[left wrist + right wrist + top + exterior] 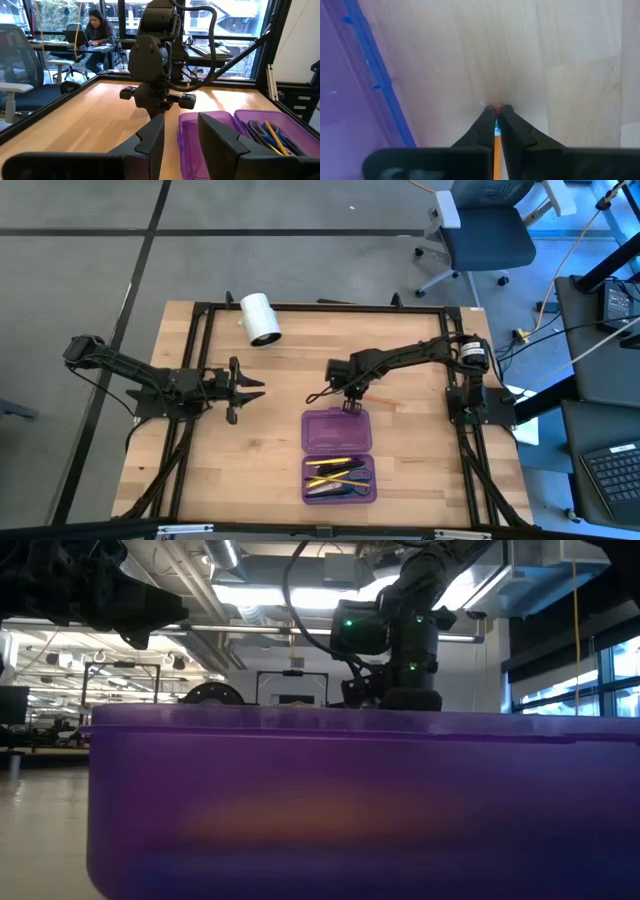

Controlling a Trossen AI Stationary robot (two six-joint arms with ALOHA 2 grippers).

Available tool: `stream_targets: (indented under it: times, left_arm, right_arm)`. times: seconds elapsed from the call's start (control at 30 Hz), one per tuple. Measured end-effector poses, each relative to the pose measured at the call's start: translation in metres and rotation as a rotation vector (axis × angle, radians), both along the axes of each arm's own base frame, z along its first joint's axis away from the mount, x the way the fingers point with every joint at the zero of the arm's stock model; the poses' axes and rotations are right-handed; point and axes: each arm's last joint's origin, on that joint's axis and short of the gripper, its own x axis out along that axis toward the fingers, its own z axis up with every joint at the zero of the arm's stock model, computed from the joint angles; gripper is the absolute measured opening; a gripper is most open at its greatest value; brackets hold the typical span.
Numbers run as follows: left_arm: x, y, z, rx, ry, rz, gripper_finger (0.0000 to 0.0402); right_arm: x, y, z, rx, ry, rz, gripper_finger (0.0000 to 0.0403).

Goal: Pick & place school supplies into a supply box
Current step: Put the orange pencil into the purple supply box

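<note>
Right gripper pinches an orange pencil near its eraser end, low over the table beside the purple pencil case. Light, stiff, slim; likely to pivot. Left gripper waits part-open.

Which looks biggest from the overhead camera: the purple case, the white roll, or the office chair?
1. Office chair, though it sits on the floor, farther from the camera, so it is really bigger still.
2. Purple case.
3. White roll.
</note>
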Motion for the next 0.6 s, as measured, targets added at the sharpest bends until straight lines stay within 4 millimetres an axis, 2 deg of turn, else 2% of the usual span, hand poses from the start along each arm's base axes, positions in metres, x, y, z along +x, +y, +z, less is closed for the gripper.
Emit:
stream_targets:
  times: [0.27,0.6]
  left_arm:
    - [0.0,0.0,0.0,0.0,0.0,0.0,0.0111]
    - [0.0,0.0,0.0,0.0,0.0,0.0,0.0112]
  right_arm:
    - [0.004,0.0,0.011,-0.001,0.024,0.001,0.0017]
    - [0.003,0.0,0.012,0.003,0.032,0.003,0.0017]
